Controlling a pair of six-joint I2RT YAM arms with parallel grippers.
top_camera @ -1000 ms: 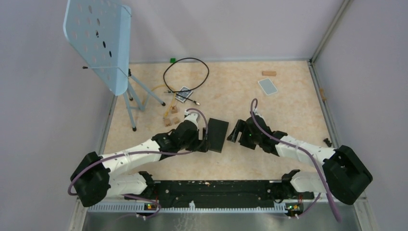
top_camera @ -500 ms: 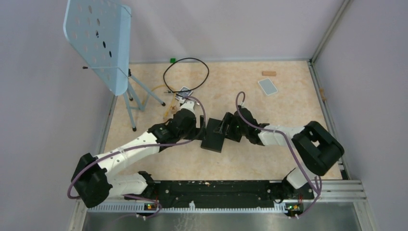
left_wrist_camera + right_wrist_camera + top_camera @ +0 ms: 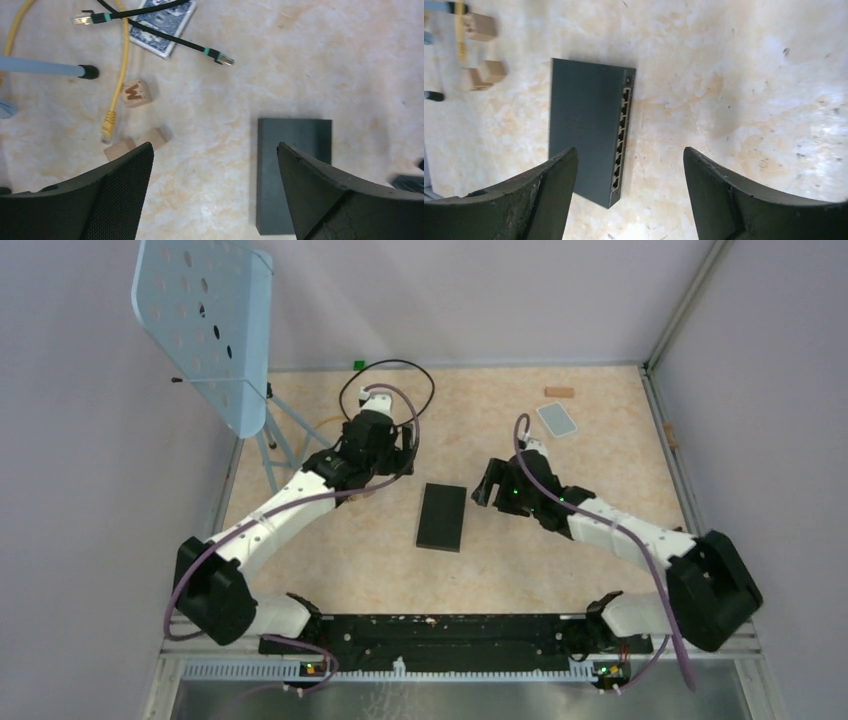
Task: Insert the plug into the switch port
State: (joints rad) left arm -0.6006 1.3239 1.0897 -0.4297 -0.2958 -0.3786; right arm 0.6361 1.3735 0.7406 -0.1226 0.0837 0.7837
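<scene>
The switch [image 3: 442, 517], a flat matte-black box, lies mid-table. Its row of ports [image 3: 620, 135] runs along the long right edge. A black cable [image 3: 385, 390] loops at the back; one plug [image 3: 226, 60] lies free on the table beyond my left gripper, the other plug [image 3: 80, 20] further left. My left gripper [image 3: 392, 455] hangs open and empty above the table [image 3: 215, 150], with the switch [image 3: 295, 170] by its right finger. My right gripper [image 3: 490, 490] is open and empty just right of the switch, the ports between its fingers [image 3: 629, 150].
A dark patterned playing card [image 3: 162, 25] lies under the black cable. A yellow cable [image 3: 122, 60] with its plug [image 3: 108, 125] and wooden blocks [image 3: 134, 93] lie to the left. A blue perforated stand [image 3: 205, 330] on a tripod stands at the back left. A pale card [image 3: 557, 419] lies back right.
My left arm has left the switch's side and swung back toward the cable and card. My right gripper reached onto the switch, then pulled back right. The switch now lies straighter.
</scene>
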